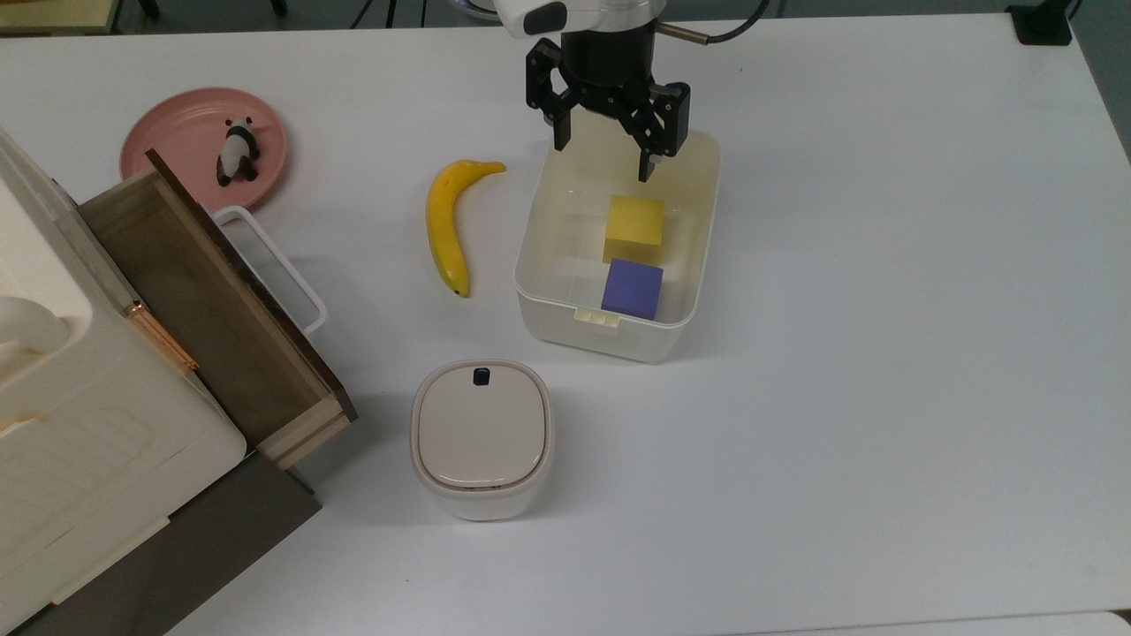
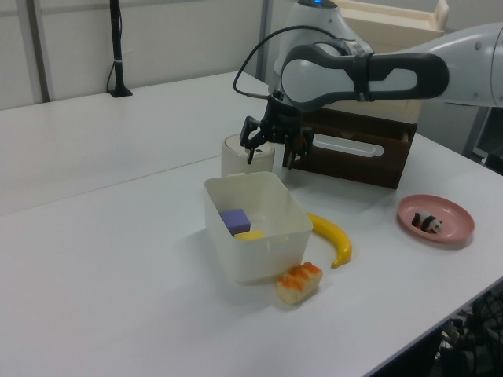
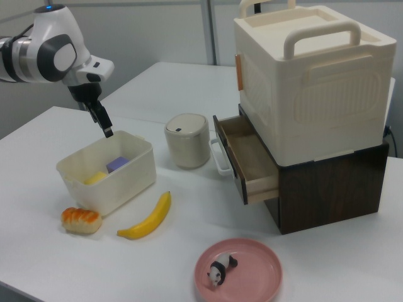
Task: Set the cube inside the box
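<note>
Inside the box, the cube sat flat on the floor, at the end nearest the latch tab on the rim, with the yellow block just beside it and apparently touching it on the side toward the arm. In the left view the cube lay behind the yellow block, both low between the glossy walls of the box; in the right view the cube showed just over the rim of the box. Above the far end of the box the gripper hung with its two fingers spread wide and nothing between them, clear of the rim and of both blocks. Seen in the left view, the gripper stood in front of the lidded bin. On the top view's left of the box a banana lay on the white table, a little apart from the wall. Nearer the top view's bottom stood the lidded bin with its black button. Farther to the top view's left, a wooden drawer stood pulled out, and a pink plate carried a small panda figure. A bread-like toy lay against the near corner of the box in the left view.
</note>
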